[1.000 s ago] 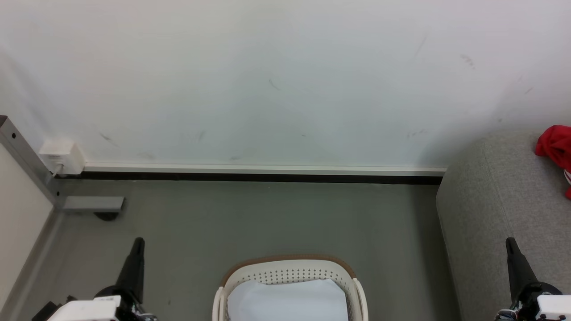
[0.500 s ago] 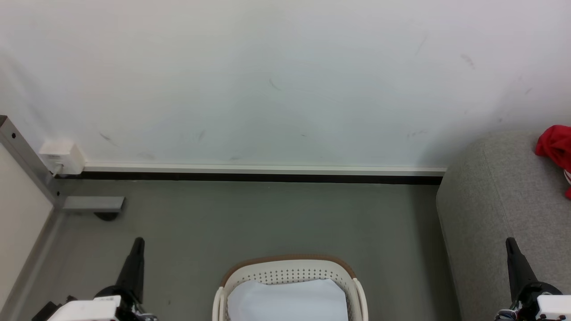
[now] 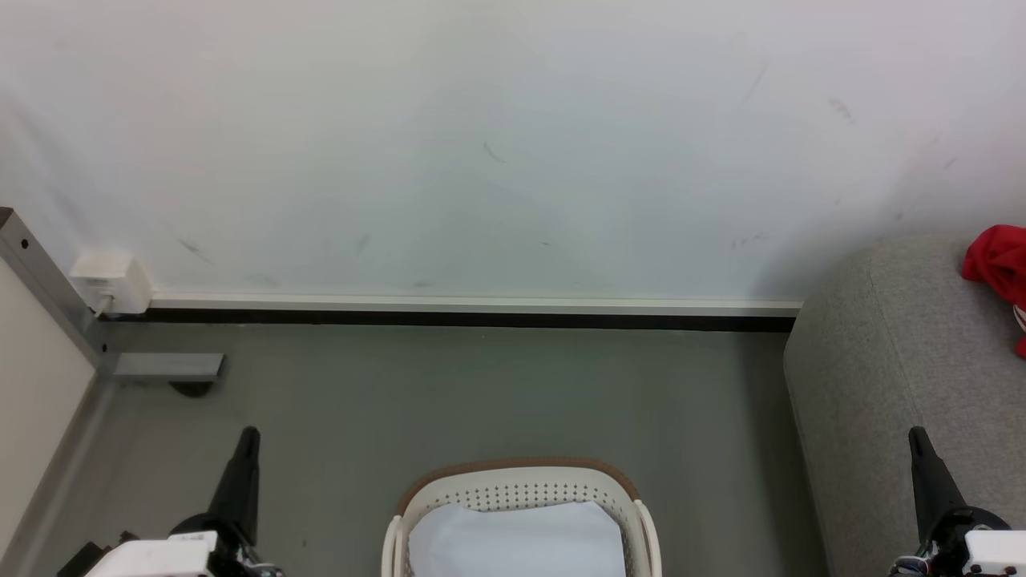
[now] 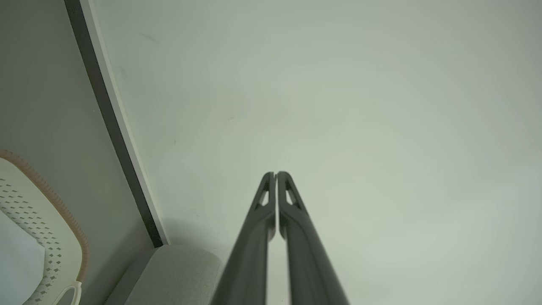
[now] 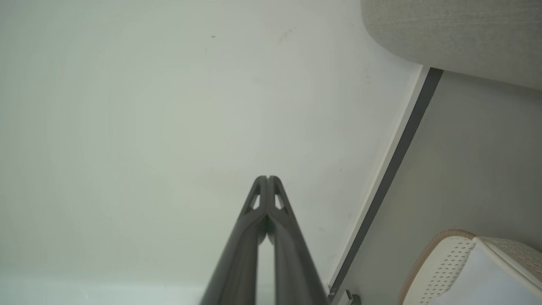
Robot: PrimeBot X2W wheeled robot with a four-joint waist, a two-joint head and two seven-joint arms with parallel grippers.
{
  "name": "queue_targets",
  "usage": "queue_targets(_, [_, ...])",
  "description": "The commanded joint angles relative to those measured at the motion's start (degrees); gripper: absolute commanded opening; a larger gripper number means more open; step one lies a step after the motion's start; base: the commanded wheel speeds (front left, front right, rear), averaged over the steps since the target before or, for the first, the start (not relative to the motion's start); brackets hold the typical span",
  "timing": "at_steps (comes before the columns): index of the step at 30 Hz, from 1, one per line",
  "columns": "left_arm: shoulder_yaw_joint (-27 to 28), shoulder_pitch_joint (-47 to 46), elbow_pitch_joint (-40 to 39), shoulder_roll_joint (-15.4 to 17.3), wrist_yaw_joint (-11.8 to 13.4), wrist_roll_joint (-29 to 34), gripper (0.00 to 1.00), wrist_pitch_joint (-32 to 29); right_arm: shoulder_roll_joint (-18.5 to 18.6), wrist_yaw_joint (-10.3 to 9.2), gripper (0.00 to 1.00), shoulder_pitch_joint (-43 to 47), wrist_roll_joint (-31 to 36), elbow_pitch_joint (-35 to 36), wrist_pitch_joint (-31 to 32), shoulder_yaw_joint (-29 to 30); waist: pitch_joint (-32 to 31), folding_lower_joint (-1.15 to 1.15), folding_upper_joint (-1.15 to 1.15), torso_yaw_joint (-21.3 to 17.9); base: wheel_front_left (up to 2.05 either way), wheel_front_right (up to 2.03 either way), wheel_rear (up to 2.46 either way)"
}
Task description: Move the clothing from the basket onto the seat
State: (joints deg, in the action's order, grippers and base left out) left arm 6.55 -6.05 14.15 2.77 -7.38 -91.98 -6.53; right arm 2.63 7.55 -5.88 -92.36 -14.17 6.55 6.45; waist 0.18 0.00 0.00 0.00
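Note:
The cream-white basket (image 3: 521, 489) with a brown rim band sits on the floor at the bottom centre of the head view, a pale blue-white sheet inside it. Red clothing (image 3: 998, 260) lies on the grey seat (image 3: 882, 361) at the far right. My left gripper (image 3: 247, 437) stands shut at the lower left, apart from the basket. My right gripper (image 3: 916, 437) stands shut at the lower right, in front of the seat's side. In the wrist views both grippers (image 4: 275, 173) (image 5: 267, 177) point at the white wall with tips pressed together, holding nothing. The basket (image 4: 51, 220) (image 5: 444, 258) and seat (image 4: 178, 271) (image 5: 457, 38) show at the edges.
A white wall (image 3: 481, 144) with a skirting strip (image 3: 473, 308) runs across ahead. Grey floor (image 3: 481, 393) lies between wall and basket. A metal frame post (image 3: 48, 296) and a white wall box (image 3: 112, 282) stand at the left.

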Motion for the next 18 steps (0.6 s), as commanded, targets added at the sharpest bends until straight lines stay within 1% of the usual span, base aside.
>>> queue_targets(1, [0.1,-0.4,-0.2,0.1,-0.3,-0.8,0.00,-0.2,0.5,-0.12,0.00,-0.7,-0.1,0.3,0.2,0.2,0.0,0.00,0.00,0.0,0.00,0.00,0.00])
queue_targets(18, [0.1,-0.4,-0.2,0.1,-0.3,-0.8,0.00,-0.2,0.5,-0.12,0.00,-0.7,-0.1,0.3,0.2,0.2,0.0,0.00,0.00,0.0,0.00,0.00,0.00])
